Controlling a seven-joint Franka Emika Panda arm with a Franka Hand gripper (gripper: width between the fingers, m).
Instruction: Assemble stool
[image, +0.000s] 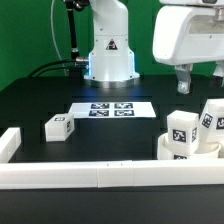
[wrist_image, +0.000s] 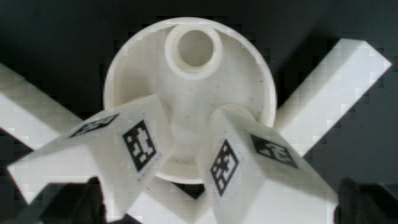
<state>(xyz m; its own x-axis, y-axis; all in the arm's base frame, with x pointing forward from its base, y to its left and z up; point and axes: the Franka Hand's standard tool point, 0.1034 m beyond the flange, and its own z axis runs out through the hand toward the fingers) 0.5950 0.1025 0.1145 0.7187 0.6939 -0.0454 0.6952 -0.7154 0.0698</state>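
Note:
The round white stool seat (image: 190, 152) lies at the exterior view's right, by the front rail. Two blocky tagged legs (image: 182, 130) (image: 212, 118) stand upright on it. In the wrist view the seat (wrist_image: 187, 95) shows an open hole (wrist_image: 196, 45) and the two legs (wrist_image: 111, 150) (wrist_image: 258, 165) rise toward the camera. A third leg (image: 58, 127) lies loose on the table at the exterior view's left. My gripper (image: 199, 84) hangs just above the two standing legs, its fingers spread and empty. In the wrist view only dark blurs show at the lower corners.
The marker board (image: 113, 109) lies in front of the robot base (image: 108, 55). Long white border rails run along the front (image: 100, 175) and the left (image: 10, 145); rails also show behind the seat in the wrist view (wrist_image: 329, 85).

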